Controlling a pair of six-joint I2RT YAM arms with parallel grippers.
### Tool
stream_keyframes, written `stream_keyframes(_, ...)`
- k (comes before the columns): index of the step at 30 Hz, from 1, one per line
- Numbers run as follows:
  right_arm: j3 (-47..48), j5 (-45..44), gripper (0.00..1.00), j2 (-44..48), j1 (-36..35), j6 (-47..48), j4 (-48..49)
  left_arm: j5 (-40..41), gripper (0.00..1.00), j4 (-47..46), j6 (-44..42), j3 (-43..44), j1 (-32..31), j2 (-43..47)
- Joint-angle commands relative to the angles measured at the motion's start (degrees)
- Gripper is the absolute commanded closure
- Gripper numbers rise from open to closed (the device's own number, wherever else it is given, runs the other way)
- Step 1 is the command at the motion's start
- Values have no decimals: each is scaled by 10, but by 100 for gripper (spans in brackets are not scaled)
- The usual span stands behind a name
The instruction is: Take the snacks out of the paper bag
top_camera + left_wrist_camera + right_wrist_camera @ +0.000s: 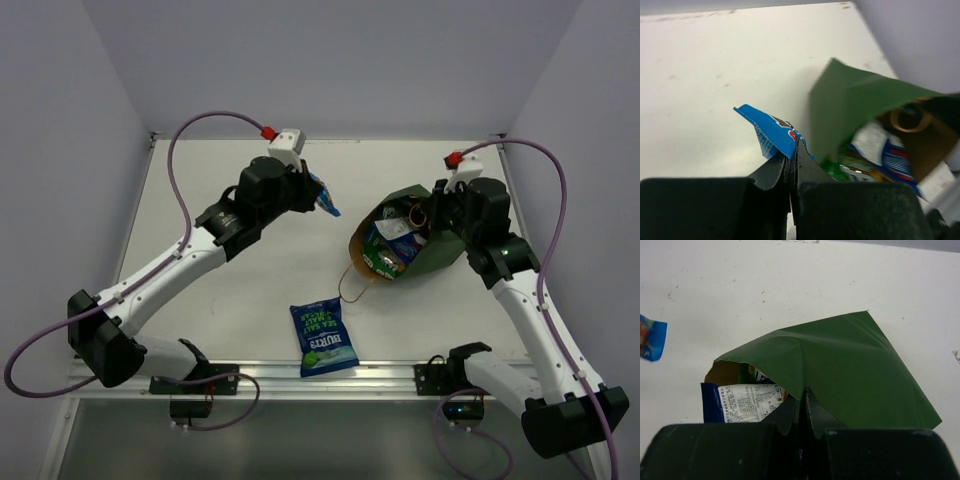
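Dark green paper bag (850, 365), brown inside — blue bar (767, 131), dark blue packet (323, 340)

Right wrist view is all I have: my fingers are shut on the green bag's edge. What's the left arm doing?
Observer: The left gripper is shut on a small blue packet, just left of the paper bag.
Operator: Anything out on the table?
Observer: One dark blue crisp bag lies flat on the table, near its front edge.
Operator: Where's the bag's handle?
Observer: A cord handle loops onto the table on the near side of the bag's mouth.
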State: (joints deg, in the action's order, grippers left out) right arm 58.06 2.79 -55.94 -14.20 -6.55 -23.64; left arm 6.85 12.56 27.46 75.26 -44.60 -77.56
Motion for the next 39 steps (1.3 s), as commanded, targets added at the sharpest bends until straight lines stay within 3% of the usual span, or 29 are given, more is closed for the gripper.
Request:
stream_keyframes(1, 22, 25, 100, 10, 0, -22, -15, 10, 100, 7, 20, -51, 95, 7)
stream_keyframes(9, 10, 40, 100, 23, 1, -31, -19, -36, 94, -111, 51, -197, 324, -29)
stream_keyframes(11, 6, 42, 100, 26, 0, -33, -19, -46, 89, -146, 52, -210, 346, -48)
stream_keyframes(12, 4, 43, 100, 29, 0, -33, -19, -52, 77, -153, 57, -219, 362, -63)
stream_keyframes(15, -1, 46, 100, 31, 0, -34, -19, -61, 57, -162, 61, -225, 378, -80)
stream_keyframes(16, -1, 47, 100, 31, 0, -34, -19, -64, 42, -161, 60, -227, 379, -80)
stream_keyframes(18, -1, 49, 100, 30, 0, -36, -19, -66, 22, -151, 58, -228, 379, -72)
stream_keyframes(19, -1, 50, 100, 32, 0, -35, -19, -66, 7, -143, 57, -225, 379, -66)
stream_keyframes(20, -1, 49, 100, 32, 0, -35, -20, -75, 2, -127, 57, -224, 379, -59)
stream_keyframes(25, 7, 40, 100, 33, 0, -30, -28, -120, 0, -63, 63, -219, 341, 23)
stream_keyframes(28, 18, 30, 100, 30, 0, -29, -35, -86, 0, 9, 75, -202, 256, 57)
stream_keyframes(32, 27, 23, 100, 27, 0, -32, -40, -19, 0, 47, 130, -205, 195, 107)
stream_keyframes(35, 28, 28, 100, 27, 0, -35, -37, -8, 0, 54, 157, -202, 174, 117)
stream_keyframes(37, 28, 31, 100, 23, 0, -36, -36, -42, 0, 36, 173, -194, 158, 113)
stream_keyframes(39, 30, 32, 100, 21, 0, -36, -36, -57, 0, 26, 197, -165, 112, 88)
